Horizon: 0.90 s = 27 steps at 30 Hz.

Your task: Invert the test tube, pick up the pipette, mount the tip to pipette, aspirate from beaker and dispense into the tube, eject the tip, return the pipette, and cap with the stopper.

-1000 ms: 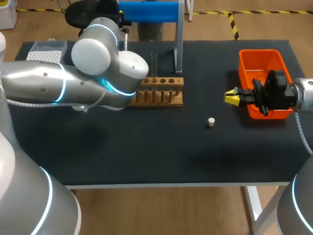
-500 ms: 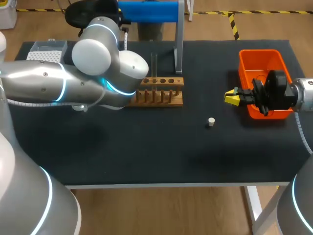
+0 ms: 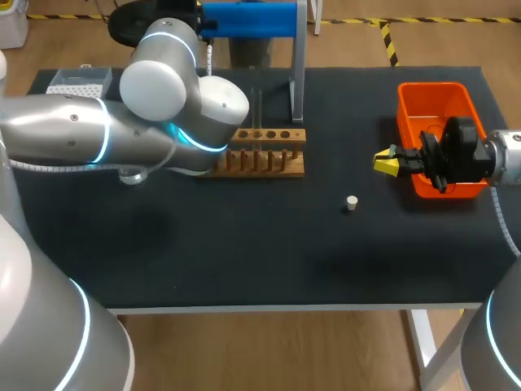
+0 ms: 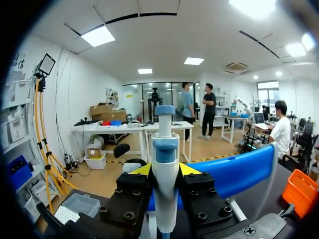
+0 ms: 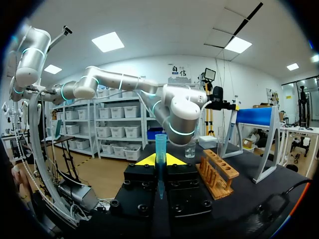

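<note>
The left arm [image 3: 98, 138] has shifted back slightly, the left gripper [image 4: 165, 172] clamped on the pipette [image 4: 165, 194] near the blue stand [image 3: 248, 19], while the right gripper [image 5: 160, 162], unmoved, grips the blue tip [image 5: 160, 144], so tip mounting appears next.

The wooden rack [image 3: 264, 152] is my marker. In front of it the dark table [image 3: 244, 261] is wide open. Only a small stopper [image 3: 351, 203] sits there, off to the right. My big left arm [image 3: 122, 130] lies over the rack's left end and blocks that side. Behind the rack stand a metal post [image 3: 298, 73] and a blue bar [image 3: 252, 18]. My left gripper [image 4: 165, 172] grips the pipette [image 4: 165, 144] there. Far right of the rack, my right gripper [image 3: 384, 162], pinching a blue tip [image 5: 160, 149], and an orange bin [image 3: 435, 102] fill the way.
</note>
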Available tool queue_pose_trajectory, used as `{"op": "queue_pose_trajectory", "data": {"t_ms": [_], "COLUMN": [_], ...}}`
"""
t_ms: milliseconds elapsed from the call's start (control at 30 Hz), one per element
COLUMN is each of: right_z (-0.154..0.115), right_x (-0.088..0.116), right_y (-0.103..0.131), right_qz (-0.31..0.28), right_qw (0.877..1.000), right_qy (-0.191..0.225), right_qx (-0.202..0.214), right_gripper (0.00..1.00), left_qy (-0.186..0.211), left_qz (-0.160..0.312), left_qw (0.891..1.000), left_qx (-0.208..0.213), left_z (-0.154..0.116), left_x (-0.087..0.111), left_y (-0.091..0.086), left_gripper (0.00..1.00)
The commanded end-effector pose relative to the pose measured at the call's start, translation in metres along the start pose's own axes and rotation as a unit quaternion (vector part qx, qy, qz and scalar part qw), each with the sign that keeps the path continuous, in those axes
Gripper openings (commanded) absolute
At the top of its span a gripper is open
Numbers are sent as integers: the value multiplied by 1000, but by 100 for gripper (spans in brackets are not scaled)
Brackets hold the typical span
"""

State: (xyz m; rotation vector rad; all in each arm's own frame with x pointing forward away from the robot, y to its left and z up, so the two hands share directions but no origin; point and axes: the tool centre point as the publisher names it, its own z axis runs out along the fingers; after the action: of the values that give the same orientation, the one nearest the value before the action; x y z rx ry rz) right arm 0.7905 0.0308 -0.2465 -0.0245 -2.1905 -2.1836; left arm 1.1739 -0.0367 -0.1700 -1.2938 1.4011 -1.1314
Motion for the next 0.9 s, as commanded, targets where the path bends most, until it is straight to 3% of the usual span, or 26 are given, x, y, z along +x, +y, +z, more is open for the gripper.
{"op": "queue_pose_trajectory", "data": {"t_ms": [33,267,600,900], "right_z": [-1,-1,-1,-1], "right_x": [0,0,0,0], "right_y": [0,0,0,0], "right_qz": [0,0,0,0], "right_qw": [1000,1000,1000,1000], "right_qy": [0,0,0,0], "right_qx": [0,0,0,0], "right_gripper": [0,0,0,0], "left_qy": [22,69,130,205], "left_qz": [-6,-2,-8,-15], "left_qw": [1000,997,991,978], "left_qx": [-12,-30,-19,-18], "left_z": [-16,-40,-87,-134], "left_x": [-4,-3,3,17], "left_y": [-12,-24,-40,-43], "left_gripper": [0,0,0,0]}}
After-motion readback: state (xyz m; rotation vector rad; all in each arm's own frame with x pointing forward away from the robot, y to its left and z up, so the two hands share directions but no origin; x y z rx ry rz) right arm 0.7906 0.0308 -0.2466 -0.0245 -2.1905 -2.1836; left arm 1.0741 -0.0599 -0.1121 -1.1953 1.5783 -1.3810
